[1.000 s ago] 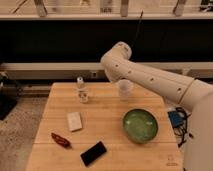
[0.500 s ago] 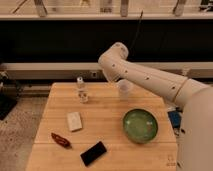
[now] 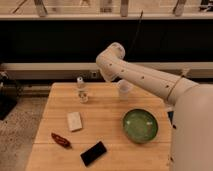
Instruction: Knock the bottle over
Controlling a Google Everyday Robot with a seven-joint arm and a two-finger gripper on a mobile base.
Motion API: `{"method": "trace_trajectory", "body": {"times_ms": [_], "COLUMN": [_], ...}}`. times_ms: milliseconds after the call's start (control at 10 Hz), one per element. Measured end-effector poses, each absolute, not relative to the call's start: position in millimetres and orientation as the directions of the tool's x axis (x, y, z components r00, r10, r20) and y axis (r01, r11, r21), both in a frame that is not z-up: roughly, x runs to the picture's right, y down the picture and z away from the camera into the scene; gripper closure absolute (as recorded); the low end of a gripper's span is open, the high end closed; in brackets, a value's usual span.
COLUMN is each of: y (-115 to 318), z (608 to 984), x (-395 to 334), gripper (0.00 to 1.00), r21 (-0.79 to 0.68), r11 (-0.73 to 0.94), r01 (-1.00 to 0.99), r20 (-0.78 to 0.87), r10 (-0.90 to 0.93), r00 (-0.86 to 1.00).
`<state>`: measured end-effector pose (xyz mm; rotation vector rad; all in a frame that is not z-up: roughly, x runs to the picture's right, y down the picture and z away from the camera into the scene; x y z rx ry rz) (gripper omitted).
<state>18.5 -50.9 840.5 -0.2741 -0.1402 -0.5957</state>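
Bottle (image 3: pixel 81 90) stands upright at the desk's (image 3: pixel 107 127) back left. I see the gripper (image 3: pixel 106 75) hanging near its right, not touching (open or closed, I can't tell).

The robot's arm (image 3: pixel 145 77) is thick and white. It comes out of the big white body (image 3: pixel 192 125) at the lower right. It goes up and to the left, over the back part of the surface (image 3: pixel 102 127). At its highest spot it bends at a round joint (image 3: pixel 115 51). From there a short last part turns down. The gripper (image 3: pixel 106 76) is at that low end, just under the bend, above the back edge of the surface. The arm hides most of it.
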Motion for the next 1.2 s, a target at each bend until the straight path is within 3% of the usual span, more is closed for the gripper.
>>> {"method": "trace_trajectory", "body": {"times_ms": [1200], "y": [-60.3], "z": [871.3], "x": [-53.1], "gripper": [0.96], "r21": [-0.146], "r11": [0.703], "r01": [0.696], "r20": [0.304], "r10": [-0.638], "r00": [0.708]}}
